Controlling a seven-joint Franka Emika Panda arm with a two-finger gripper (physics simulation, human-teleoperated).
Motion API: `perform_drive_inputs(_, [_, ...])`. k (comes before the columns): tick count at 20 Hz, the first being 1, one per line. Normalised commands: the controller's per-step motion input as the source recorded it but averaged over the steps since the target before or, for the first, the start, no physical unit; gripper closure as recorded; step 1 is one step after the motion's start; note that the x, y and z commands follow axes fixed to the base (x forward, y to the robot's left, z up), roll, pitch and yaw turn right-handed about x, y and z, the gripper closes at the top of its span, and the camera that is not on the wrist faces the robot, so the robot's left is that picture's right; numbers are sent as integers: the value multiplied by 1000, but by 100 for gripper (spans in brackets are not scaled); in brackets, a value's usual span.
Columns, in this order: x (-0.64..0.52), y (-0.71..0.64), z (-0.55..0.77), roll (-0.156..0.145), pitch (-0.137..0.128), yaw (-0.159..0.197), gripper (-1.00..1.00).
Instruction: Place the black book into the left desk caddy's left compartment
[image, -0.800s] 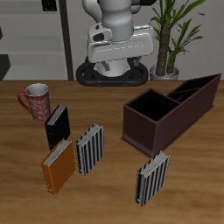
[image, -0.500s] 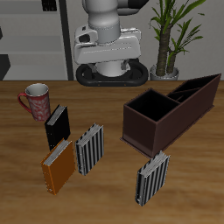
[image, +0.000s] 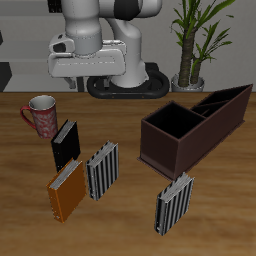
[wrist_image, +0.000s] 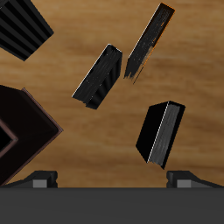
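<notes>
While I hang high above the table's back part in the exterior view, my gripper carries nothing; from here I can't tell how the jaws stand. The black book stands on edge, leaning a bit, just beside the patterned mug and just behind the orange book and one striped book. The left desk caddy sits well apart across the table, empty inside as far as I see, with a second striped book nearer the front edge. In the wrist view the black book shows a dark cover and a pale page edge, and my two fingertips sit wide apart at the frame's edge, so the jaws are released with nothing between them. Also there: the nearer striped book and the orange book. My judgement: a thin, stiff, light hardcover, smooth cover so maybe slippery, not fragile. Best pinched across its thickness at the upper edge, near the middle so it won't swing. Neighbours are close, so descend straight.
</notes>
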Motion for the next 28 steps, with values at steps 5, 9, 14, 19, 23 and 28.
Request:
perform_drive_inputs(5, [15, -528, -64, 5, -14, -15, -100])
perform_drive_inputs(9, [-3, -623, -109, -63, -18, -47, -100])
perform_drive_inputs(14, [24, -394, -107, -49, -8, -48, -100])
perform_drive_inputs(19, [73, -171, -181, -33, -15, -34, -100])
perform_drive_inputs(23, [92, 129, -310, 18, 3, -18, -100])
perform_drive_inputs(28, [107, 248, -338, 35, 25, -5, -100])
